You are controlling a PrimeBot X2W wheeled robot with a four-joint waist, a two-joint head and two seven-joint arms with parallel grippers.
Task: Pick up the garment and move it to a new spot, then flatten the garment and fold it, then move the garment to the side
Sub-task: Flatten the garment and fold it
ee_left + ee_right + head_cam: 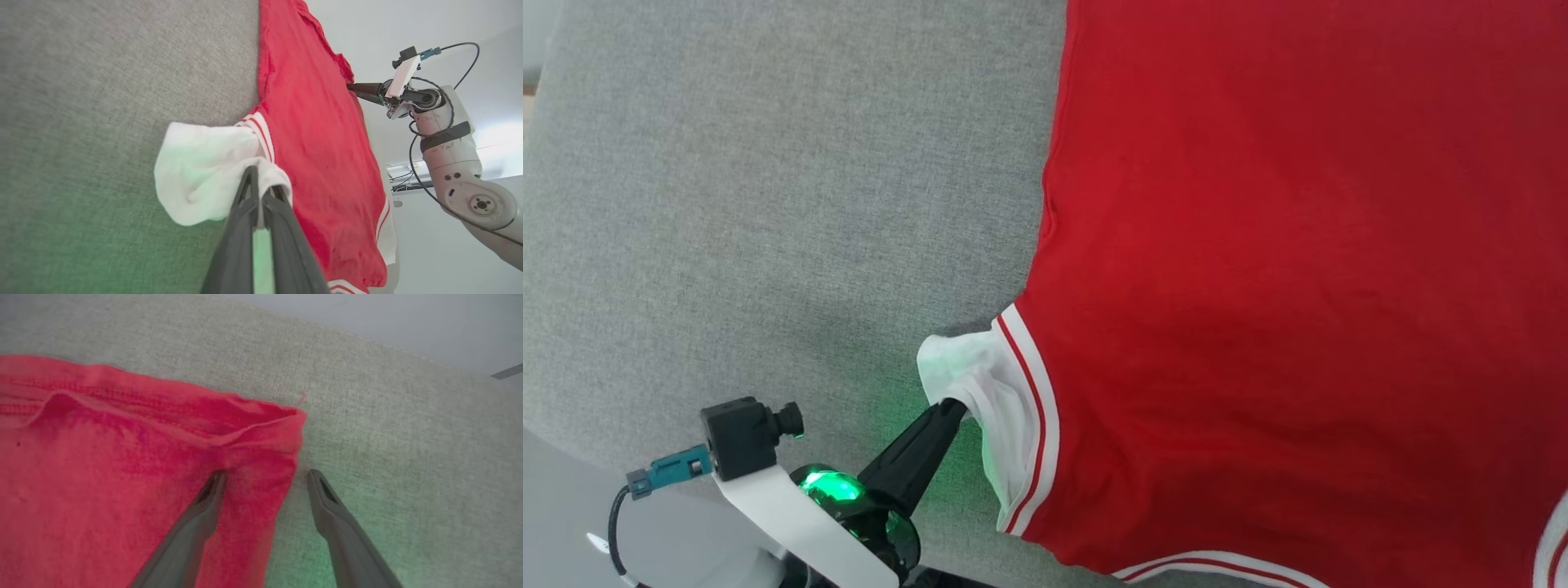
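Left gripper [953, 406]: clamped on red soft jersey T-shirt [1258, 286], at white sleeve [960, 367]
Right gripper [264, 475]: spread wide, astride red hem corner [282, 428]

No text, label, brand, number or sign could be read. The side of the garment [1298, 286] that faced the cameras showed only red cloth, a white sleeve and red-and-white striped trim.
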